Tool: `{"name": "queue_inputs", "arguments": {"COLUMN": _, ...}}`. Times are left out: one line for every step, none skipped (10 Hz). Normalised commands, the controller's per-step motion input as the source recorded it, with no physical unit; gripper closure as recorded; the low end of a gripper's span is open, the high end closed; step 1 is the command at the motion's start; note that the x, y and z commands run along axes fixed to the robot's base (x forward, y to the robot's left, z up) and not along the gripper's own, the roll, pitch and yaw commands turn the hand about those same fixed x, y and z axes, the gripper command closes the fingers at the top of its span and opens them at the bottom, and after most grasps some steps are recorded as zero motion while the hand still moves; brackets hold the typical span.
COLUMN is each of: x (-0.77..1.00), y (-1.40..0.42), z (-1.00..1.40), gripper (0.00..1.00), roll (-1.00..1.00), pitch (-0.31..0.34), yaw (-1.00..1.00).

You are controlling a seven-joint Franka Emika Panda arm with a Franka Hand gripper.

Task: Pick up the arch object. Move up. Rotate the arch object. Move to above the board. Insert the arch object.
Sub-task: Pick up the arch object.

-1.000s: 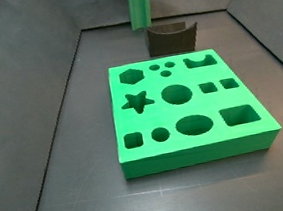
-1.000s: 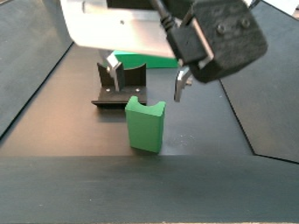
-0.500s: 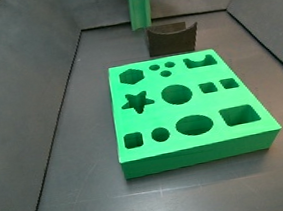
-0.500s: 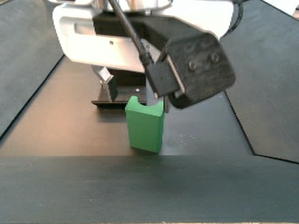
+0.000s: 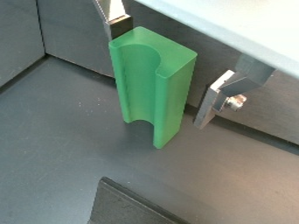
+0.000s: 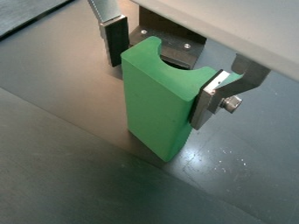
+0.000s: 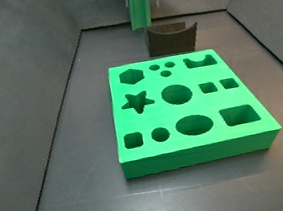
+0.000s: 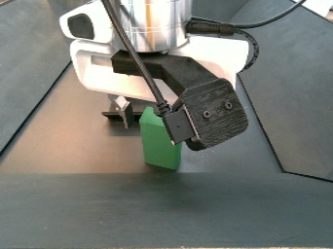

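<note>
Gripper open astride upright arch object, nothing held. Risk: off-centre closing, topples it on worktop.

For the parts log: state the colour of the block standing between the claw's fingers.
Bright green; the arch object shows best in a wrist view, between the claw fingers.
</note>
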Motion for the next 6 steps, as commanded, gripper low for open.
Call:
{"name": "queue_inputs", "arguments": {"x": 0.0, "y": 0.0, "z": 0.0, "gripper": 0.0, "roll": 0.0, "pitch": 0.0, "yaw": 0.0}}
{"name": "queue_inputs", "arguments": {"x": 0.0, "y": 0.0, "z": 0.0, "gripper": 1.0, "roll": 0.0, "pitch": 0.0, "yaw": 0.0}}
{"name": "queue_inputs", "arguments": {"x": 0.0, "y": 0.0, "z": 0.0, "gripper": 1.0, "roll": 0.0, "pitch": 0.0, "yaw": 0.0}}
{"name": "queue_inputs", "arguments": {"x": 0.0, "y": 0.0, "z": 0.0, "gripper": 1.0, "roll": 0.0, "pitch": 0.0, "yaw": 0.0}}
{"name": "queue_inputs", "arguments": {"x": 0.0, "y": 0.0, "z": 0.0, "gripper": 1.0, "roll": 0.0, "pitch": 0.0, "yaw": 0.0}}
{"name": "queue_inputs", "arguments": {"x": 0.0, "y": 0.0, "z": 0.0, "gripper": 1.0, "roll": 0.0, "pitch": 0.0, "yaw": 0.0}}
